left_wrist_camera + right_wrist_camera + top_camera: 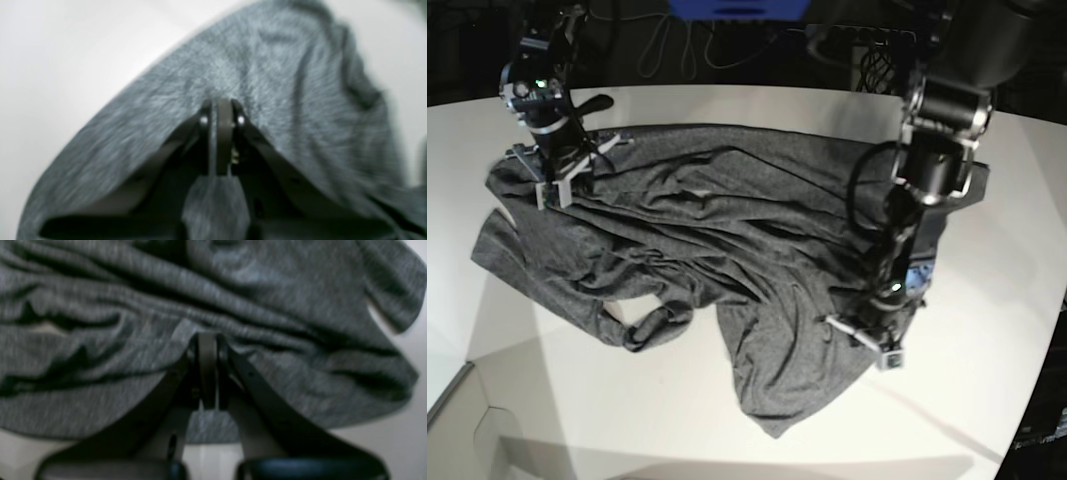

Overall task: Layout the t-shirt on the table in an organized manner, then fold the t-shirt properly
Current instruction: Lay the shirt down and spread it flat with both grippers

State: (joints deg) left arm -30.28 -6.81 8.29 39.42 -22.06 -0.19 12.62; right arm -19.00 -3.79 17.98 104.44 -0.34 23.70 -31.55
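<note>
The dark grey t-shirt point(727, 230) lies spread but wrinkled across the white table point(727, 110), with folds in the middle and a sleeve loop near the front. My left gripper point(872, 335) is at the shirt's right front edge. In the left wrist view it point(222, 105) is shut, with no shirt fabric pinched between the jaws. My right gripper point(552, 180) is at the shirt's far left corner. In the right wrist view it point(206, 340) is shut above a fold of the shirt point(267, 290), well clear of the table point(400, 440).
The table's curved front edge point(467, 390) runs at the lower left. Cables point(677, 45) and a blue object point(737, 8) sit beyond the table's far edge. Bare white tabletop point(627, 400) surrounds the shirt in front and on both sides.
</note>
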